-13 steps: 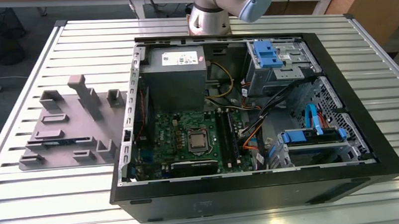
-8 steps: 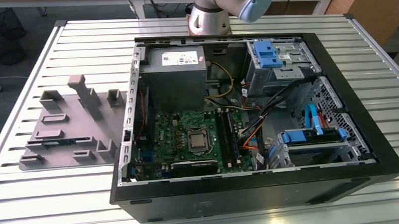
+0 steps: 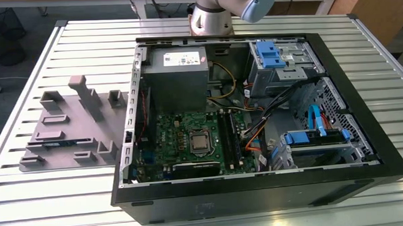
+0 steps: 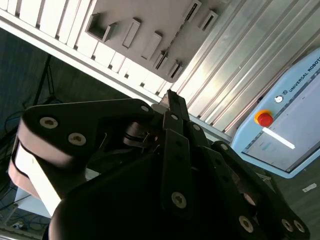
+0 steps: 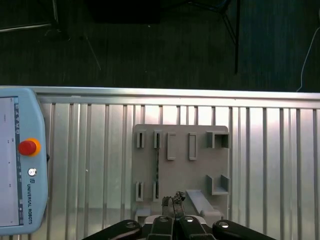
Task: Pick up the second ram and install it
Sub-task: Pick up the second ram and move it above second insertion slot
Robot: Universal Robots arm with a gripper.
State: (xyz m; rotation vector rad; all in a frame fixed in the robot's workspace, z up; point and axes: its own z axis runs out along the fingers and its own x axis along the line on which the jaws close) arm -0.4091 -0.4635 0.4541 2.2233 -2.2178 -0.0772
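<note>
Jaws pressed together, empty; second ram (image 3: 58, 143) sits in grey tray (image 3: 68, 128).

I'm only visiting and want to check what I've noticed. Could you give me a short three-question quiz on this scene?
1. True or false: the gripper is holding the second ram.
2. In the exterior view, where is the grey tray relative to the computer case? A) to its left B) to its right C) inside it
3. Fill in: the tray rests on a slatted metal ____.
Key: 1 false, the ram lies in the tray; 2 A; 3 table.
</note>
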